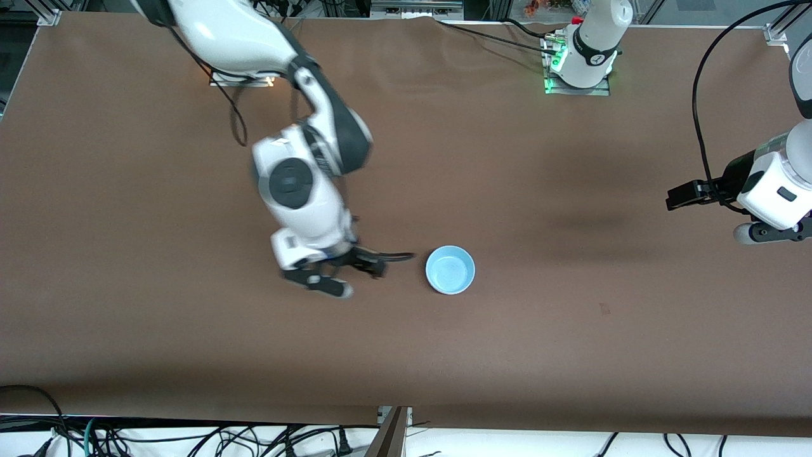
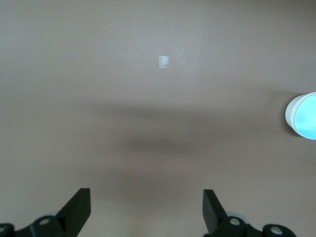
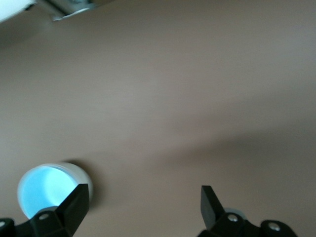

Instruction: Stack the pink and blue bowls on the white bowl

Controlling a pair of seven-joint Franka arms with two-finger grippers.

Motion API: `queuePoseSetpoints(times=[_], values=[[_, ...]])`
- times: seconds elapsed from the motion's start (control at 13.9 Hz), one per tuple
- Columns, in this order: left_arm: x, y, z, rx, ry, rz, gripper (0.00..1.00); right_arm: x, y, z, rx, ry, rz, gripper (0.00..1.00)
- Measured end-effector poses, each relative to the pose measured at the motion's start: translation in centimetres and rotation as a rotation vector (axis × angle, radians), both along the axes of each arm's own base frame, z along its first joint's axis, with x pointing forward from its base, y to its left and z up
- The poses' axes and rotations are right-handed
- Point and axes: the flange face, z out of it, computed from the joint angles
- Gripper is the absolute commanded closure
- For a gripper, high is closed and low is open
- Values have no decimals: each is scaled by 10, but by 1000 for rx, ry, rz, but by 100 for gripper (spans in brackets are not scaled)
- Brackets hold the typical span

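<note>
A light blue bowl (image 1: pixel 450 270) sits upright on the brown table near its middle. In the right wrist view (image 3: pixel 47 190) and the left wrist view (image 2: pixel 303 116) its outer wall looks white under a blue inside. I cannot tell whether other bowls sit beneath it. No separate pink or white bowl shows. My right gripper (image 1: pixel 355 277) is open and empty, high over the table beside the bowl on the right arm's side; it also shows in its wrist view (image 3: pixel 144 192). My left gripper (image 1: pixel 761 231) waits open and empty over the left arm's end of the table (image 2: pixel 146 195).
A small piece of clear tape (image 1: pixel 604 309) lies on the table between the bowl and the left arm's end, also in the left wrist view (image 2: pixel 164 61). Cables hang along the table's front edge (image 1: pixel 190 438).
</note>
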Motion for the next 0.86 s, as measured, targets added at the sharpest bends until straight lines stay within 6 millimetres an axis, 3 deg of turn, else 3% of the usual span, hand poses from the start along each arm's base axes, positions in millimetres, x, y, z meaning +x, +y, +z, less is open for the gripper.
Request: queuePoseSetpoints(times=[0.14,0.29,0.5,0.65,0.86], values=[[1,3,4,0,-9,5,0,-3,-73,57,-13,49,76,0],[1,4,5,0,-11,7,0,-26,-141,105,-16,90,149,0],[1,4,6,0,-11,7,0,-79,-222,145,-16,116,230,0],[1,4,6,0,-11,7,0,-112,-259,152,-15,129,264,0],[1,4,6,0,-12,7,0,-131,-266,162,-37,109,309,0]])
